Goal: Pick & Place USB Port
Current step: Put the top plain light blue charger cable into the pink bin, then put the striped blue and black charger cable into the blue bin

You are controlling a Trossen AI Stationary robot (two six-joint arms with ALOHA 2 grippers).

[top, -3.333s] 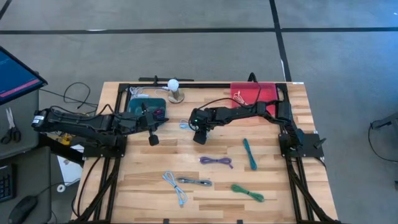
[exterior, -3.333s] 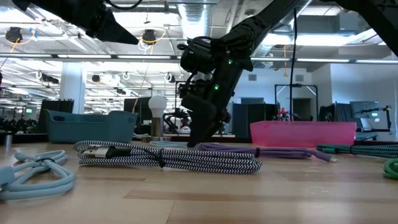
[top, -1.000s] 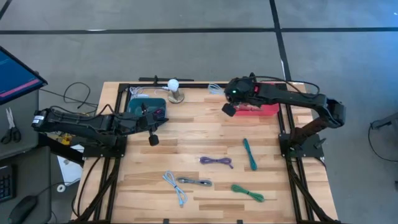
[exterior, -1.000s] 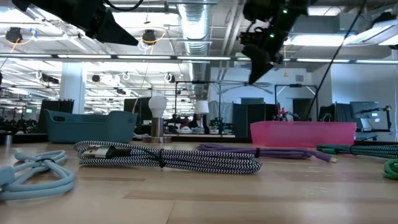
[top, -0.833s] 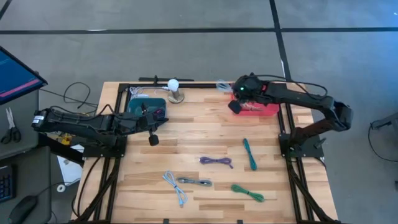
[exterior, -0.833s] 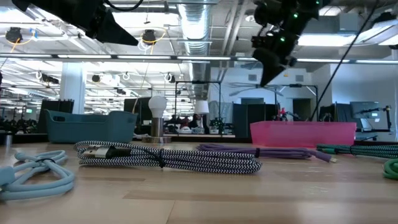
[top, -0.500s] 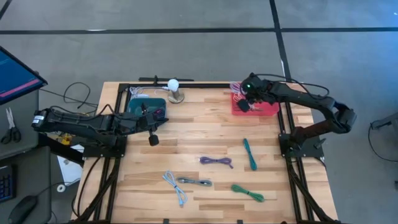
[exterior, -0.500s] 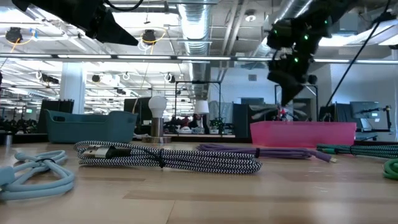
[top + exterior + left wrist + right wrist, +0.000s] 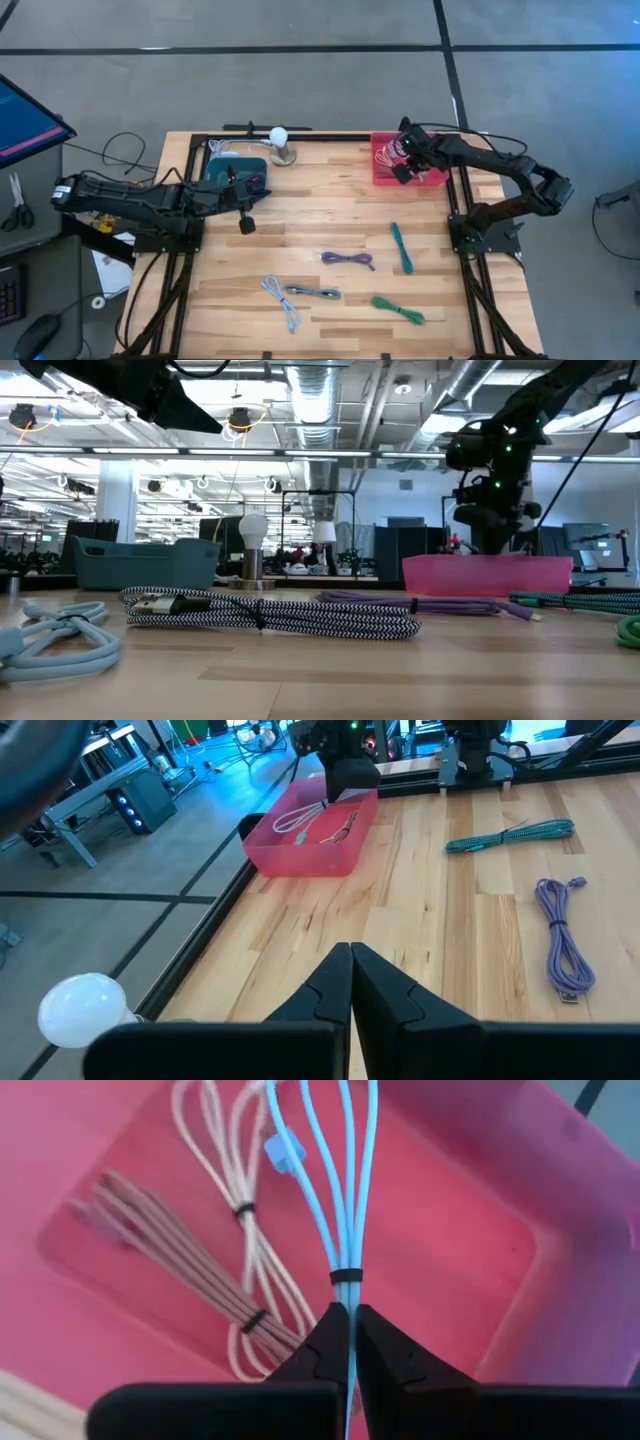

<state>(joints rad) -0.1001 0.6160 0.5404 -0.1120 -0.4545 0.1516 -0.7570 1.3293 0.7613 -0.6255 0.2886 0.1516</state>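
A light blue USB cable [image 9: 345, 1200], coiled into a bundle with a black tie, hangs into the pink bin [image 9: 436, 178] at the table's far right. My right gripper [image 9: 350, 1315] is shut on it, just above the bin's rim [image 9: 485, 565]. A white cable [image 9: 215, 1190] and a pinkish cable [image 9: 165, 1230] lie on the bin's floor. My left gripper [image 9: 246, 225] is shut on nothing and waits at the table's left, beside the teal bin [image 9: 225, 170]. My right gripper pinches the blue cable's bunched strands between its two fingers, right at the black tie [image 9: 346, 1276]. The fingers slant down from above and lie along the strands. The loops [image 9: 300, 818] hang ahead of the fingertips, down inside the pink bin.
On the near half of the table lie a purple cable [image 9: 348, 259], a teal braided cable [image 9: 401, 246], a green cable [image 9: 398, 309], a second light blue cable [image 9: 283, 300] and a black-and-white braided cable [image 9: 312, 292]. A bulb lamp [image 9: 281, 140] stands at the far edge.
My right gripper, open before, has shut on the blue cable and gone toward the table's right edge, from over the middle of the table to over the pink bin. It has risen, and its fingers now stand just above the rim. The cable's loops now hang inside the bin.
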